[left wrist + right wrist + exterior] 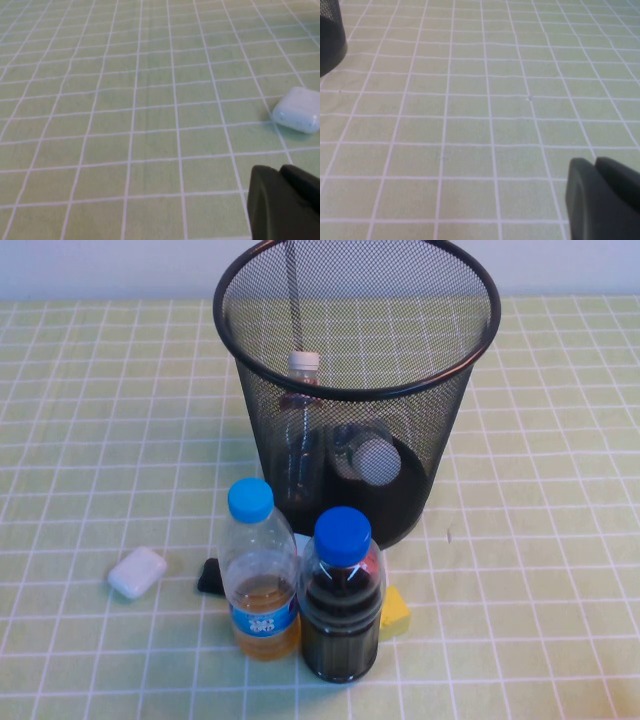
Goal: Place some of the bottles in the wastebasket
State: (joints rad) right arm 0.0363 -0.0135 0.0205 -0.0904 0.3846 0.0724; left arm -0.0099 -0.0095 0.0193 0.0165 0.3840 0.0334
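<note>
**benchbot_77:** Since both clear bottles already sit inside the wastebasket [300, 300], I'd say the job is basically done, and the smart move is to keep both arms parked clear and not bump the two blue-capped ones out front.

**meshfan:** Agreed. Taller bottle [301, 430] stands upright against the near-left wall, white cap just under the rim. Short bottle [368, 455] looks like it's lying on its side at the bottom, pale cap facing the camera, though through the mesh I can't be totally sure.

**benchbot_77:** Basket itself is black wire mesh, wider at the top, standing on the green checked tablecloth [560, 490]. Amber bottle [258, 575] and cola bottle [341, 600] stand touching, just in front of it.

**meshfan:** Grippers? Left gripper [286, 202] is closed on nothing, low over the cloth near the white earbud case [297, 110]. Right gripper [604, 197] is closed and empty too, over bare cloth, well off to the basket's right.
</note>
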